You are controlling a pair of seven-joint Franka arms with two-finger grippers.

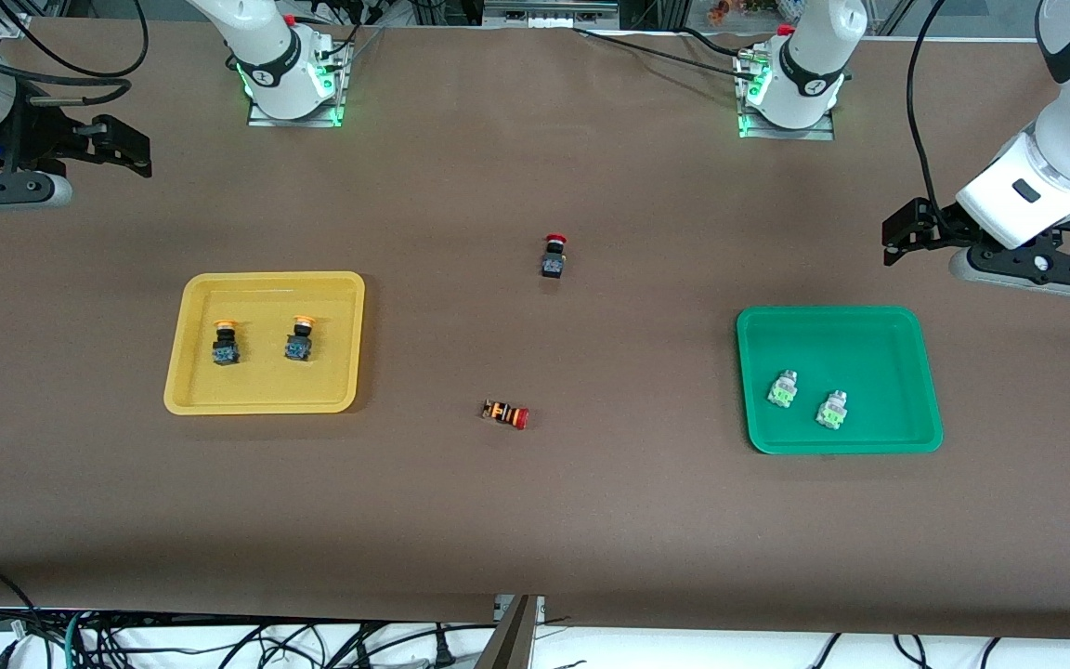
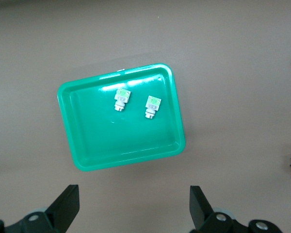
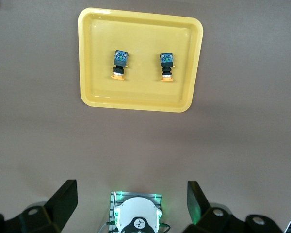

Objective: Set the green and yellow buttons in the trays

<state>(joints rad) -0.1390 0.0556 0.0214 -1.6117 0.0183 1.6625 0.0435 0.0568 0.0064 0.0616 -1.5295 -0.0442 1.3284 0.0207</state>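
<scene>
Nearest you, the striped red-capped button (image 1: 505, 413) lies on its side on the matte brown tabletop (image 1: 535, 520), between the trays; leave it, it's not part of the job.

Next out, the green tray (image 1: 906, 432), glossy shallow plastic with rounded corners, holds both green buttons (image 1: 782, 388) (image 1: 831, 410), tiny whitish-grey blocks with pale green faces, near each other but apart.

The yellow tray (image 1: 184, 395), same shape, holds both yellow buttons (image 1: 225, 343) (image 1: 299, 339), black bodies with round orange-yellow caps, side by side, apart.

Farther off, the black red-capped button (image 1: 553, 256) lies alone mid-tabletop; also not yours.

The left gripper (image 1: 914, 232) hangs over bare tabletop at the left arm's end, fingers (image 2: 68, 206) spread and empty; the green tray sits well clear of them.

The right gripper (image 1: 117, 144) hangs over the right arm's end, fingers (image 3: 63, 199) spread, holding nothing, with the yellow tray well away.

By my read, sorting looks done: all four are in matching trays. Next move calls for no grasp; keep both arms parked.
</scene>
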